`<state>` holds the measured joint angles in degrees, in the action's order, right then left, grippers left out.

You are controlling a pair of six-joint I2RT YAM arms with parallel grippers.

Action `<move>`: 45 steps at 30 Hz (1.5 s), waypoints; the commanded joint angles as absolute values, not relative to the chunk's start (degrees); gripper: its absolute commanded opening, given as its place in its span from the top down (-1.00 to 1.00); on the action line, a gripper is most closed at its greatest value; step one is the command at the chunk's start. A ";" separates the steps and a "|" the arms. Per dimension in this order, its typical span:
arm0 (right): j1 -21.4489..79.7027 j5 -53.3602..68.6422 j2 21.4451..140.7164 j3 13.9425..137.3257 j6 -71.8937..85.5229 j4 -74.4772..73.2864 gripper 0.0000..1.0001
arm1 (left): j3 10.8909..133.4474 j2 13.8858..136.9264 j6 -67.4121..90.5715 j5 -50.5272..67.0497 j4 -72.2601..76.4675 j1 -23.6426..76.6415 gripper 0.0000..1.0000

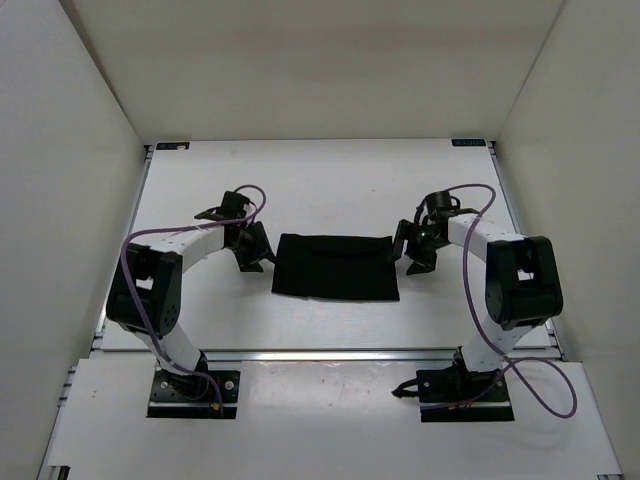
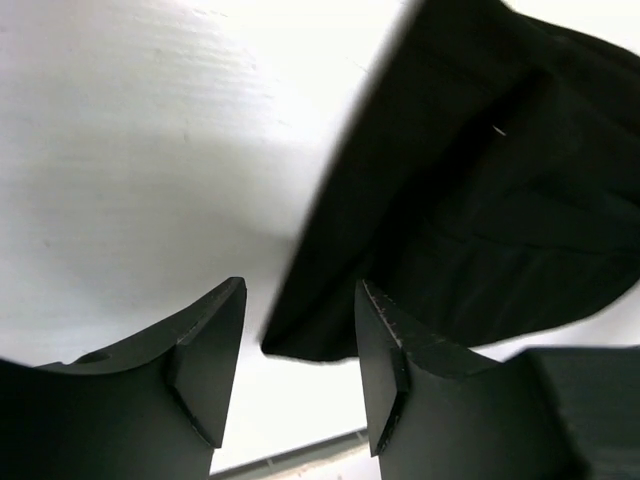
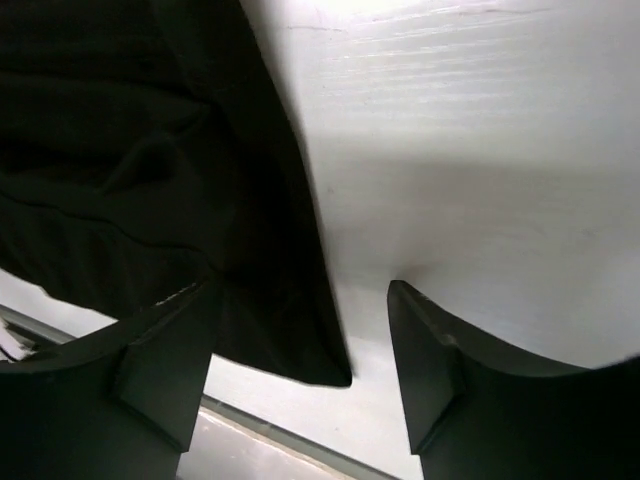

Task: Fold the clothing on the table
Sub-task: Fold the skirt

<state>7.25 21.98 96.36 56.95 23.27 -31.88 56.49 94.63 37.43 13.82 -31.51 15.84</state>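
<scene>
The clothing (image 1: 336, 266) lies flat on the white table (image 1: 320, 180) as a black rectangle, midway between the two arms. My left gripper (image 1: 255, 258) hovers at its left edge, open. In the left wrist view a corner of the clothing (image 2: 480, 180) rests on the table just beyond the left gripper (image 2: 300, 290), with nothing pinched between the fingers. My right gripper (image 1: 412, 255) is at the right edge, also open. The right wrist view shows a corner of the clothing (image 3: 130, 150) lying below and between the fingers of the right gripper (image 3: 305, 290), not clamped.
White walls enclose the table on the left, back and right. A metal rail (image 1: 330, 353) runs along the near edge, in front of the arm bases. Purple cables (image 1: 478, 200) loop off both arms.
</scene>
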 commanded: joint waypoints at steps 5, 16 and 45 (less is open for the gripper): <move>9.75 23.90 99.49 56.95 22.41 -28.56 0.06 | 57.57 98.61 36.21 12.30 -28.65 16.87 -0.13; 7.04 24.53 97.83 62.92 18.99 -36.89 0.99 | 56.52 100.46 36.21 13.71 -23.65 18.80 0.90; 34.71 24.44 114.86 99.58 30.76 -43.16 1.00 | 53.26 102.75 42.80 17.66 -13.54 22.41 1.00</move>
